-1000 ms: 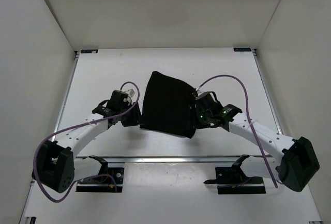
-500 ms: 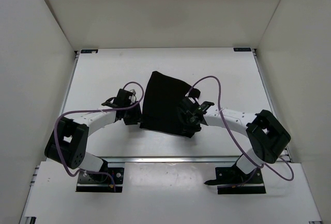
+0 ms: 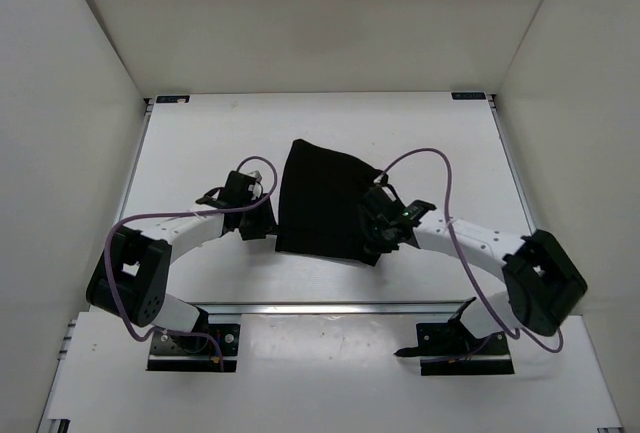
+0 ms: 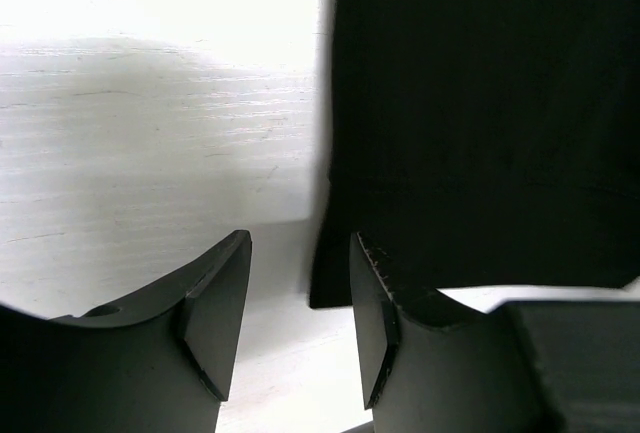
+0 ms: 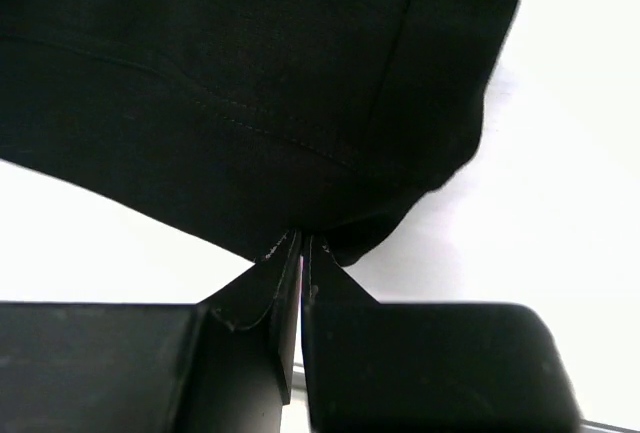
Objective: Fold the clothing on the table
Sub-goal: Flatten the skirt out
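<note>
The clothing [image 3: 325,203] lies in the middle of the tabletop [image 3: 200,143], and both wrist views cut off its far part. The left hand [image 4: 298,273] stands wide, straddling the cloth's near left corner; whether it touches is unclear. The right hand [image 5: 302,248] is pinched tight on the near hem, black on black, with the caught fabric hidden inside the grip.

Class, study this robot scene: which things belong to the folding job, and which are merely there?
Part of the job:
clothing
table
left pincer, open beside the clothing's corner
right pincer, shut on the clothing's edge

Merely there:
purple cables
white walls
base brackets
</note>
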Robot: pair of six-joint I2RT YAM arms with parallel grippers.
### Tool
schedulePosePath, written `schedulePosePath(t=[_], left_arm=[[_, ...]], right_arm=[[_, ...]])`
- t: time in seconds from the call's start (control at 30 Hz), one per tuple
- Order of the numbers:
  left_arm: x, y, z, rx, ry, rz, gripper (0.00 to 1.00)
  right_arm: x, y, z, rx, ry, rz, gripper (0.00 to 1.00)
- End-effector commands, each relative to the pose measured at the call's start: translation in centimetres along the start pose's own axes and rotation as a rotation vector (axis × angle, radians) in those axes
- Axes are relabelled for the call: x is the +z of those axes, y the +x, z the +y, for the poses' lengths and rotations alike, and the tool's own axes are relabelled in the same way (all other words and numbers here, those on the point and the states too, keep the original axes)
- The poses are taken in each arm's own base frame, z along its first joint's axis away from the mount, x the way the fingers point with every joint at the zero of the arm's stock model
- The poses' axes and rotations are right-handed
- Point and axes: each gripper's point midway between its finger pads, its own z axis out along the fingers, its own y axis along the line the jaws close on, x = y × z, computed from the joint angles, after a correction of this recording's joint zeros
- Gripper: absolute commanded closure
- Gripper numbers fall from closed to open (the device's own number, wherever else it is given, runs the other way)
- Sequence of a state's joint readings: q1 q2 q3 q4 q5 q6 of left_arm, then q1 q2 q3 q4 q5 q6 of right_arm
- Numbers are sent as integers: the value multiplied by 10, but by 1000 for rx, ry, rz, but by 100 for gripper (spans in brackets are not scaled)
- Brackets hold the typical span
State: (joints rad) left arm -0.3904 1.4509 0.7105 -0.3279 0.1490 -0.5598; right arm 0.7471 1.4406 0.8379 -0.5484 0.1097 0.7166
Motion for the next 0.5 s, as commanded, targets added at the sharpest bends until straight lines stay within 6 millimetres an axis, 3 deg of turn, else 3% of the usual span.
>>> schedulePosePath(t=[0.0, 0.23, 0.47], left_arm=[[-7, -13, -17, 17, 44, -56, 45], [0, -6, -41, 26, 81, -30, 46], [5, 2, -64, 35, 109, -18, 49]], right_arm=[[-20, -16, 5, 83, -95, -96, 100], [-40, -26, 0, 135, -159, -148, 100], [-45, -30, -3, 161, -184, -156, 100]])
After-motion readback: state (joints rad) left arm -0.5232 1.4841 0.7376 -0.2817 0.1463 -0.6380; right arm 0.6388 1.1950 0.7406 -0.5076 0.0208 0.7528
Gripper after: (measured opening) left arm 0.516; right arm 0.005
